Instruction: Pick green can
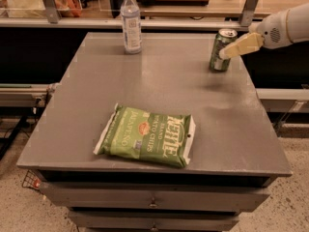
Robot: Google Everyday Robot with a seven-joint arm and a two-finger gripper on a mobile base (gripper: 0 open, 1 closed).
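Note:
The green can (220, 50) stands upright near the back right edge of the grey table (159, 91). It is a small green can with a silver top. My gripper (228, 52) comes in from the right on a white arm. Its cream fingers (241, 46) reach the can's right side at mid height and overlap it in this view. The can stays on the table.
A clear water bottle (131, 21) with a white cap stands at the back left. A flat green Kettle chips bag (147, 135) lies near the front. Drawers (154, 202) sit below the tabletop. A shelf rail (145, 22) runs behind the table.

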